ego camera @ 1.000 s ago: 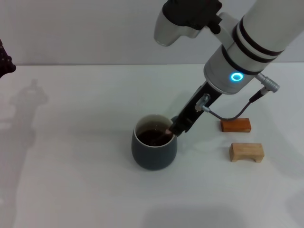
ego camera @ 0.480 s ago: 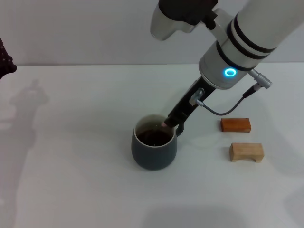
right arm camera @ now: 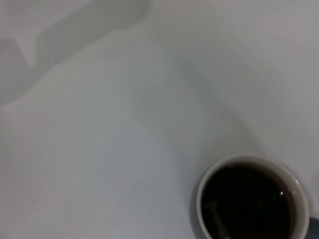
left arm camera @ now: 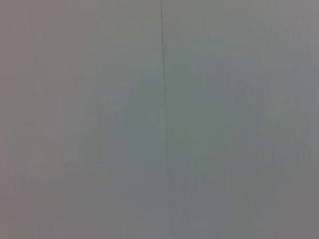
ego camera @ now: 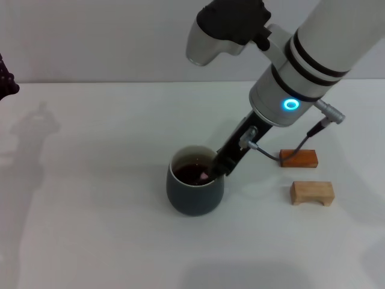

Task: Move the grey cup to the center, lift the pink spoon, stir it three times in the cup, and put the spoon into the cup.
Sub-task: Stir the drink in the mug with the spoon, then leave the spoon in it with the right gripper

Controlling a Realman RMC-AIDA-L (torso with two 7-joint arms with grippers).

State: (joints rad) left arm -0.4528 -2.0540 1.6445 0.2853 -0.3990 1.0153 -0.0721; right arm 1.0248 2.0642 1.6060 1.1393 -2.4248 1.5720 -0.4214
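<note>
From the head camera: a white surface (ego camera: 90, 205) with the grey cup (ego camera: 195, 189) standing upright near its middle, white inner wall showing, dark liquid inside. Reaching down from the upper right on a slant, the right arm, its black right gripper (ego camera: 219, 167) poised over the cup's right rim and clenched on the pink spoon (ego camera: 209, 175); only a short pale pink stub of the handle showing just below the fingertips, dipping inside the rim, the metal bowl hidden by the liquid and the cup wall. Also hidden behind that gripper, the cup's right edge, so no handle to be made out. Looping from the wrist toward the right, a thin grey cable (ego camera: 267, 154). To the right of the cup, well clear of it, an orange-brown block (ego camera: 298, 158), partly crossed by the cable's end, and just in front of it a light wooden block (ego camera: 311, 192), apart from each other. At the far left edge, a small dark piece of the left gripper (ego camera: 6, 83), parked high and away from the work; fingers impossible to judge. From the left wrist camera: nothing but a flat grey wall (left arm camera: 99, 119) with one thin vertical seam (left arm camera: 163, 74). From the right wrist camera: the grey cup (right arm camera: 199, 214) seen from above, its white rim ringing the dark liquid, a slim pale sliver of the pink spoon (right arm camera: 216, 217) lying slanted in the liquid close to the wall; around it bare white surface (right arm camera: 99, 149) with a soft grey shadow in one corner.
</note>
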